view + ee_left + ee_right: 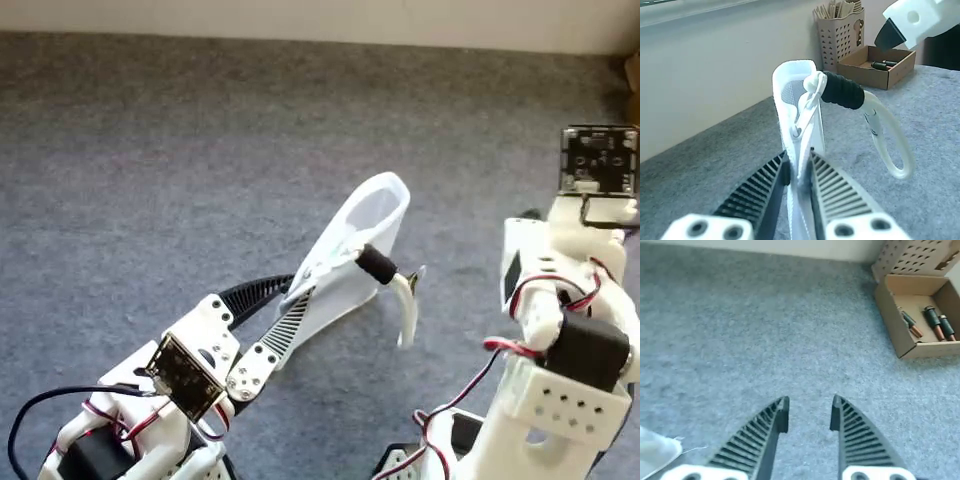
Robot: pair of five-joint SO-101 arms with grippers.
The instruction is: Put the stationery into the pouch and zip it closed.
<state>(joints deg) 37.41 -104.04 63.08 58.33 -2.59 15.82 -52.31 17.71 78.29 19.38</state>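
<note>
Pinching pouch (790, 92) edge: left end effector (799, 167); carpet (150, 150) open.

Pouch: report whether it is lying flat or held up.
Held up. The left pincer is shut on one end of the pouch, which rises tilted over the table; its pull loop dangles.

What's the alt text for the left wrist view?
The left gripper is shut on the edge of a white mesh pouch, holding it upright over the grey table. A white loop with a black band sticks out near the pouch's top; a cardboard box sits behind.
</note>
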